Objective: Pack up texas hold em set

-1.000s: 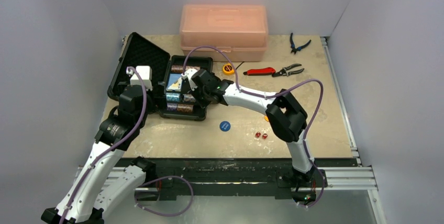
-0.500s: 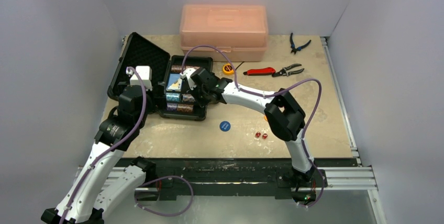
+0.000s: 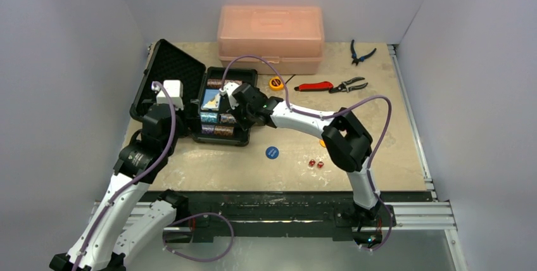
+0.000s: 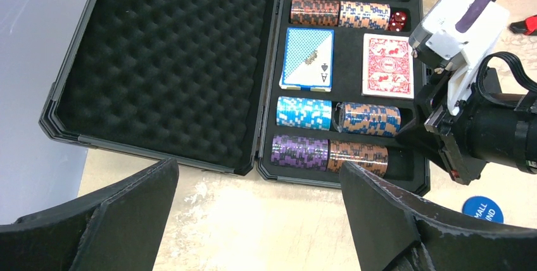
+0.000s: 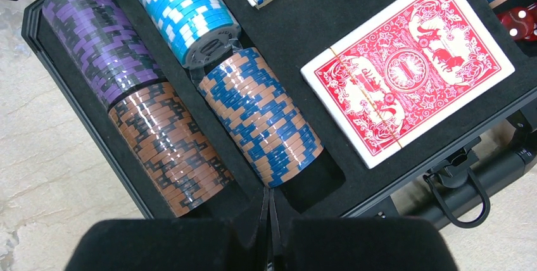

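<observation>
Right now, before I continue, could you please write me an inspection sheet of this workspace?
Surface: beige table, scuffed.
Job's things: black case open; chip stacks, blue deck, red deck, two dice inside; blue disc, yellow disc, two red dice outside on the table.
Clutter: pink box, red-handled tool, pliers, blue cutters, far side.
Claws: left claw open, near the case front; right claw shut, by the blue-orange stack.
Cables: purple cables loop over both arms.
Surroundings: white walls; metal rail at near edge.

Overhead, the right arm (image 3: 297,118) hides the red card deck (image 4: 387,65), and the right wrist view crops a red die (image 5: 522,21).
</observation>
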You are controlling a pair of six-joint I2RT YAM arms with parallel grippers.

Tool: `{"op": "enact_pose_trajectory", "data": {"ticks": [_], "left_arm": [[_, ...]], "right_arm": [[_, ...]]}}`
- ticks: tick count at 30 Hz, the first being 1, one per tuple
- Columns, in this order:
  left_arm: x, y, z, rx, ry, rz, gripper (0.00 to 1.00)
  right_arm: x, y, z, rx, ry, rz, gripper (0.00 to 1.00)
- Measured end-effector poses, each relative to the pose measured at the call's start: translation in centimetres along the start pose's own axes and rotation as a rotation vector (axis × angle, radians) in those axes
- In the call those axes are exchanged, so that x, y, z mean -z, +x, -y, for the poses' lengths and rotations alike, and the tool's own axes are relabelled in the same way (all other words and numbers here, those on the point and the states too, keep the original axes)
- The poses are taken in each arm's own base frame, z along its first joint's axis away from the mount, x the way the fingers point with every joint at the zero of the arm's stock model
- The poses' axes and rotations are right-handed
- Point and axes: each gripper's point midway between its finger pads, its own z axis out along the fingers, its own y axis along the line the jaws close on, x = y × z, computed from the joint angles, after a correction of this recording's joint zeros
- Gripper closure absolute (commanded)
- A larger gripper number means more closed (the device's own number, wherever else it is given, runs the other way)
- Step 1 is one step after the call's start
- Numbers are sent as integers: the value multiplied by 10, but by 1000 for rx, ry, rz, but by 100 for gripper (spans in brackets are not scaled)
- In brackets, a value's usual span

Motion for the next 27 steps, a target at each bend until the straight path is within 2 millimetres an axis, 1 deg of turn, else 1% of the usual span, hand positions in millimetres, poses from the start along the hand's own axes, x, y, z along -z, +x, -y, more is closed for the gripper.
{"op": "enact_pose_trajectory", "data": {"ticks": [5,10,19,23,25,27], "left_arm": [[2,-1,0,4,4,7,0],[4,-3,-1,10,7,18,0],[10,-6,-1,21,19,39,0],[13,-8,-2,26,24,50,0],[14,-8,-2,28,27,55,0],[15,-9,-2,30,31,58,0]], "right_arm": [[3,-3,0,-8,6,21,93],[13,-15,3,-15,21,66,88],[48,-46,6,-41,44,164,84],[58,-50,6,-62,52,181,84],[58,-50,9,-77,67,183,84],[54,-45,10,-97,75,168,86]]}}
